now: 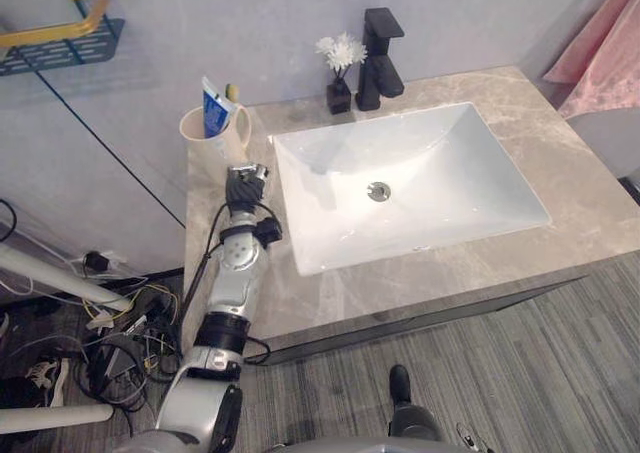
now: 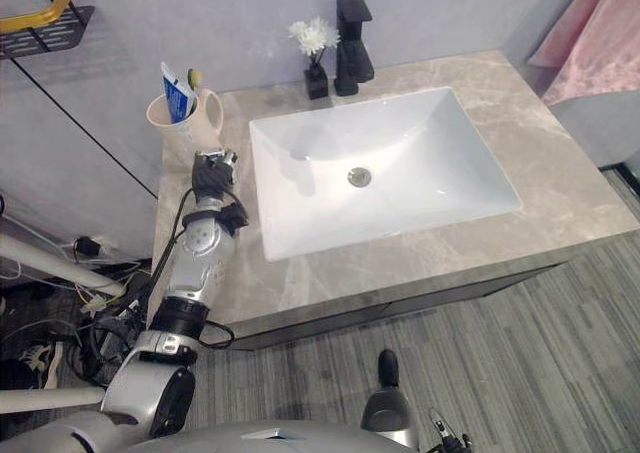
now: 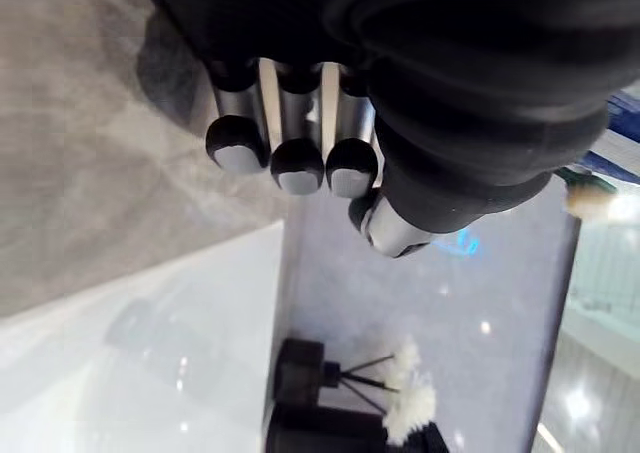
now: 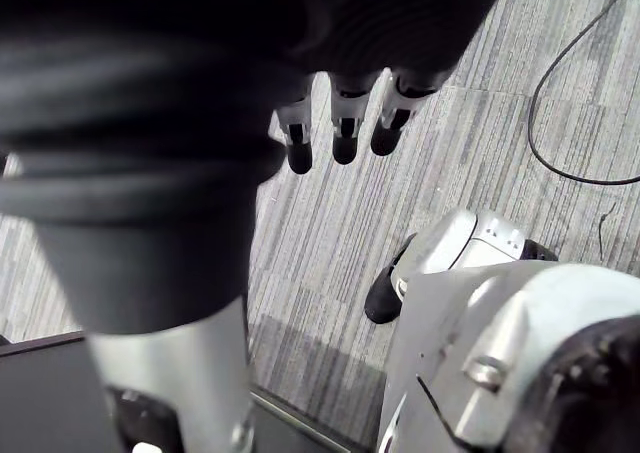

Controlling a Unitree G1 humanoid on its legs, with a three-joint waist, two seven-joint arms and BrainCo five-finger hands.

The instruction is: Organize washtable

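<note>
Left hand (image 1: 246, 185) loose and empty near cup (image 1: 203, 139), toothbrush (image 1: 233, 92) mostly hidden behind toothpaste (image 1: 213, 110), right hand (image 4: 345, 133) slack, empty

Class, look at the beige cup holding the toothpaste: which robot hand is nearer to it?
Left. The left robot hand is over the countertop, just in front of the cup. The right robot hand hangs over the floor, far from the cup.

Both head eyes look steeply down on the washtable (image 1: 590, 198) and sink (image 1: 440, 158), sharing nearly the whole scene (slightly offset sideways). The left wrist view peers close past the left hand (image 3: 290, 113) at the flower vase (image 3: 300, 371); the right wrist view faces the floor (image 4: 480, 103).
</note>
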